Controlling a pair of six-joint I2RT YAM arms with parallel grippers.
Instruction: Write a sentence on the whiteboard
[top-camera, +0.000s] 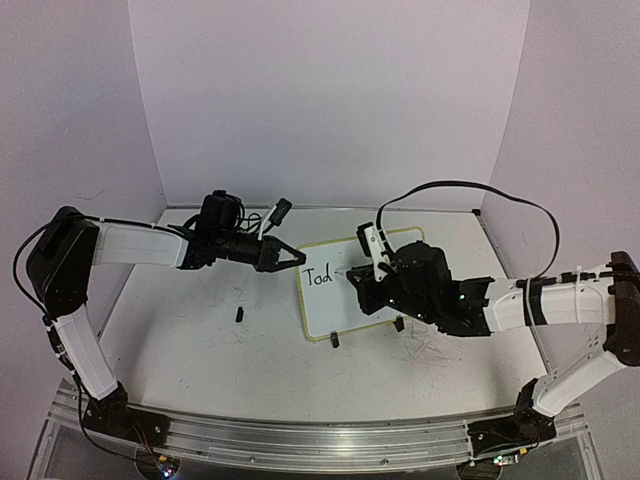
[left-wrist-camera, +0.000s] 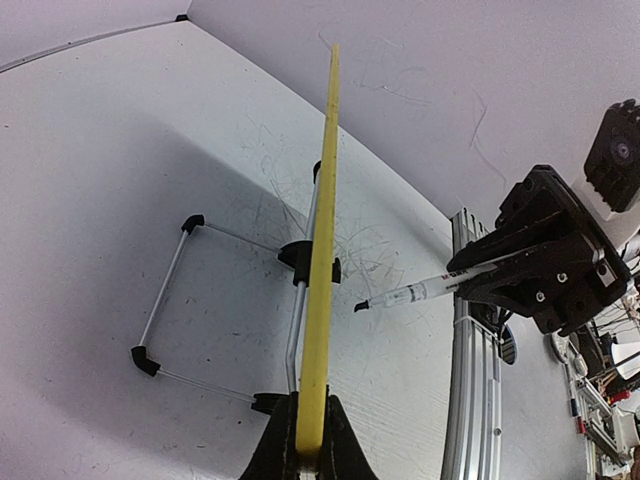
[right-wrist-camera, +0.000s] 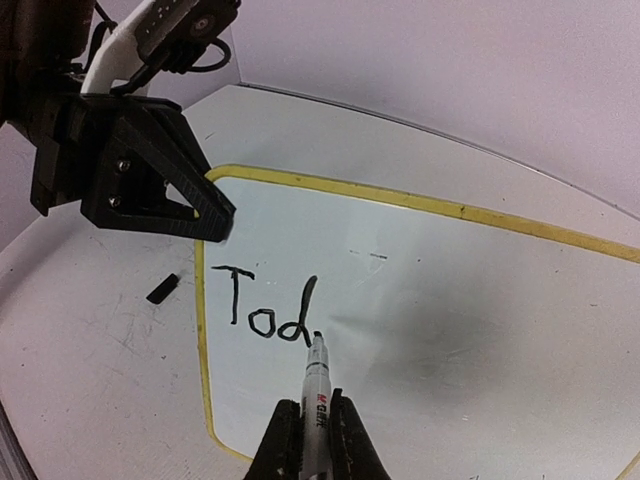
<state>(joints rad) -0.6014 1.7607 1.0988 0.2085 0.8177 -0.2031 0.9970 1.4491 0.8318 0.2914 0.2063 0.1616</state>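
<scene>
Whiteboard (top-camera: 330, 310): small white board with rounded corners and a thin yellow rim, right of centre in the top view, on the scuffed tabletop (top-camera: 190, 350). In the left wrist view it shows edge-on as a yellow strip (left-wrist-camera: 325, 240) running up the middle.
Sentence (right-wrist-camera: 262, 305): only "Tod" so far, in black marker, at the board's left end and just inside the rim; the rest of the face (right-wrist-camera: 460, 300) is blank.
Stand (left-wrist-camera: 165, 290): thin wire frame with black corner feet on the tabletop, left of the board's edge in the left wrist view.
Left arm: reaches in from the left of the top view, forearm level, wrist pointing at the board's upper-left corner.
Left gripper (left-wrist-camera: 310, 450): clenched on the board's yellow rim, one finger on each face.
Right arm: comes in low from the right of the top view, elbow bent, wrist over the board's middle.
Right gripper (right-wrist-camera: 312, 440): clamped on a white marker (right-wrist-camera: 317, 375), its black tip at the foot of the "d".
Loose item: small black piece (top-camera: 240, 315) on the tabletop, left of the board.
</scene>
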